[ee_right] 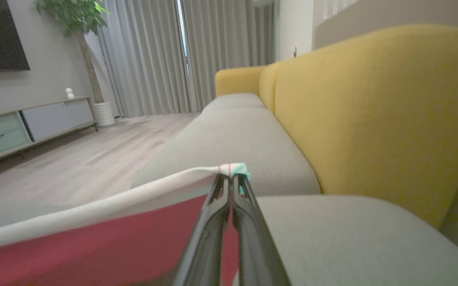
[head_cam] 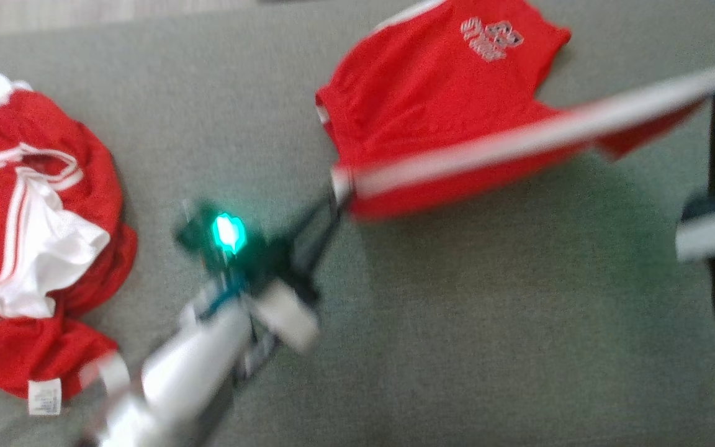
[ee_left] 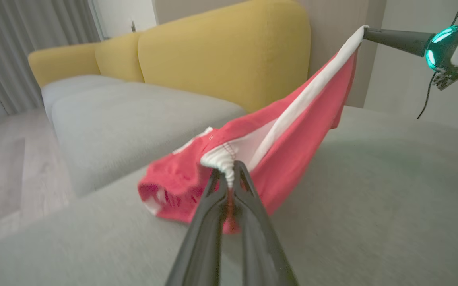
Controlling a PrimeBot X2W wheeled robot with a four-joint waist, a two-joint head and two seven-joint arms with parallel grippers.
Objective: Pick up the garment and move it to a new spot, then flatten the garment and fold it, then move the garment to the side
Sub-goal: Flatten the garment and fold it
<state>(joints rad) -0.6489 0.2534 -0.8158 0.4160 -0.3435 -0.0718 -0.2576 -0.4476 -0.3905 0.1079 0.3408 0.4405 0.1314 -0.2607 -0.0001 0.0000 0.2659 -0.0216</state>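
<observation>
Both sets of fingers were closed on fabric: my left gripper (ee_left: pixel 229 180) was clamped on the waist end of the white side stripe, and my right gripper (ee_right: pixel 231 176) pinched the other end. The stripe was taut between them, raised off the grey cushion (head_cam: pixel 488 323). The red garment (head_cam: pixel 432 93), shorts by the look, hung from the stripe. Its far part, with the printed logo (head_cam: pixel 493 38), lay on the cushion at the upper middle of the head view. That view was blurred, so I couldn't tell exactly where the cloth left the cushion.

Step, as I judged it: carrying to a new spot and about to flatten; fold not started. The next move called for both grips held tight, the stripe kept stretched, and both ends lowered level onto bare cushion so nothing bunched.

Around: a second red-and-white garment (head_cam: pixel 28 236) lay crumpled at my left, well apart, one to steer away from. A yellow backrest (ee_left: pixel 221 51) stood behind the seat. Nothing stood between my grippers and the bare grey near me.
</observation>
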